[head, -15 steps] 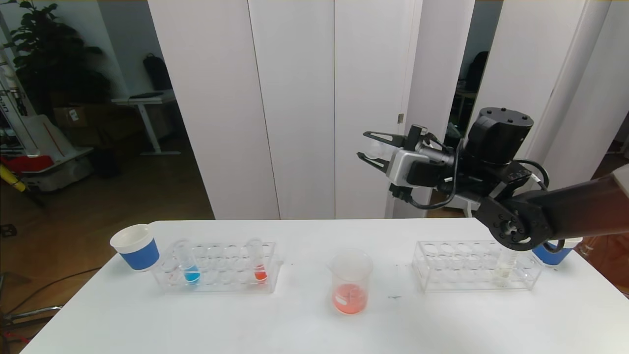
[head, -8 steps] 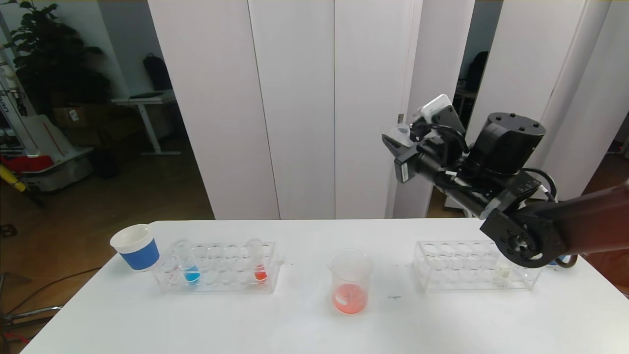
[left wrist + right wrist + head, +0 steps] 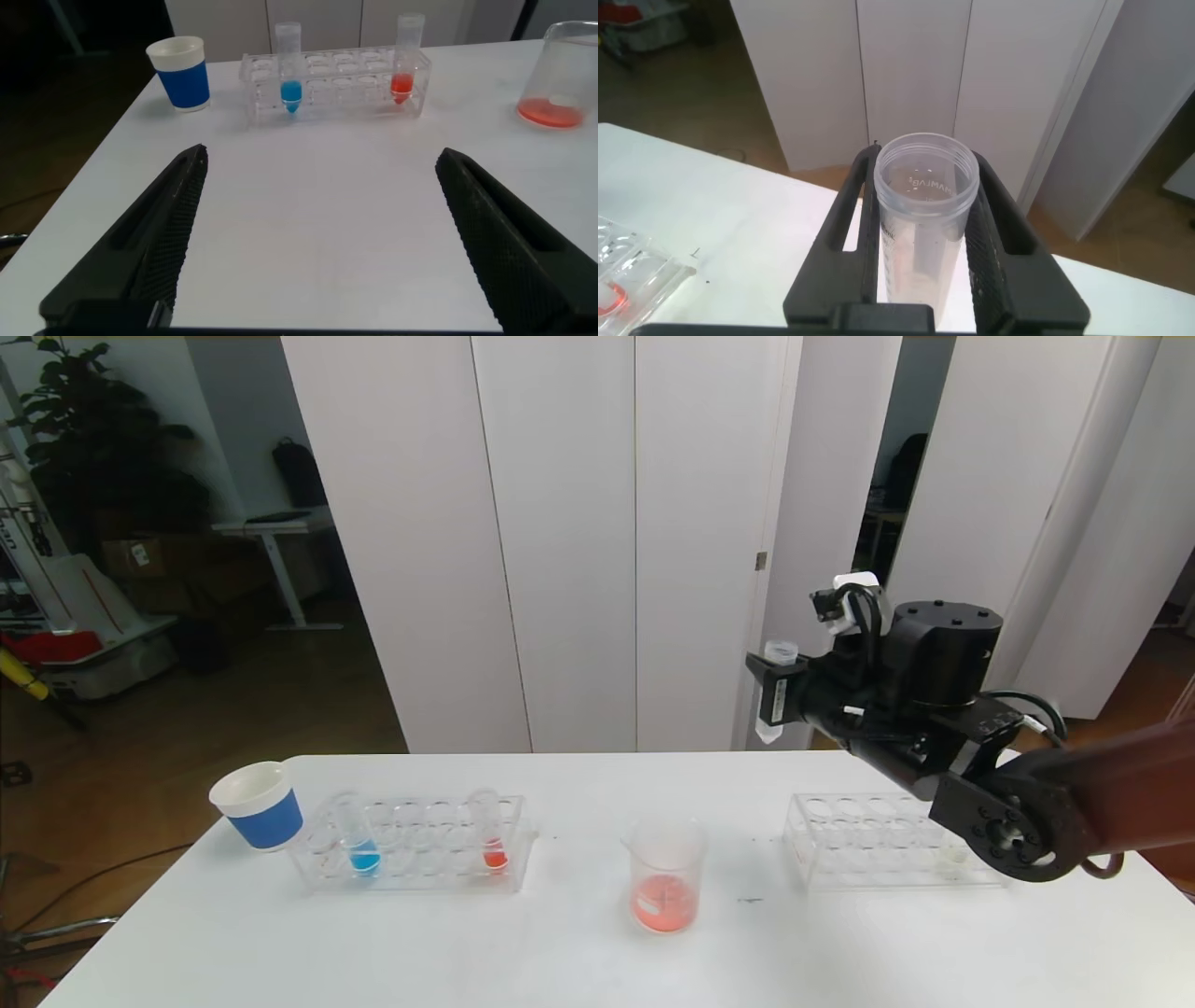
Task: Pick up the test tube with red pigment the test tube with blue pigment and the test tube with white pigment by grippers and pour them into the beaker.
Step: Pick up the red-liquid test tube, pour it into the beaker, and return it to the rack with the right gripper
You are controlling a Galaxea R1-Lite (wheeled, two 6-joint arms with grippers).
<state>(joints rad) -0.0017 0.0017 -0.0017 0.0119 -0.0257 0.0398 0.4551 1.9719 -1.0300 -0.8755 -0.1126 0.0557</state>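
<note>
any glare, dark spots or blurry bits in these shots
Head view: bright white table, dim room at far left, no strong glare; right gripper and its empty tube look sharp. Left wrist view: near left gripper fingers look soft, rack behind sharper. Right wrist view: tube rim crisp, floor behind dim.

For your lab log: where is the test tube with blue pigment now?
In the head view, the test tube with blue pigment stands at the left end of the left rack, beside the paper cup.

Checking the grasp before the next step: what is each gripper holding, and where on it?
The right gripper clamps an upright clear test tube on its upper body, just below the open rim. The left gripper is open and holds nothing.
</note>
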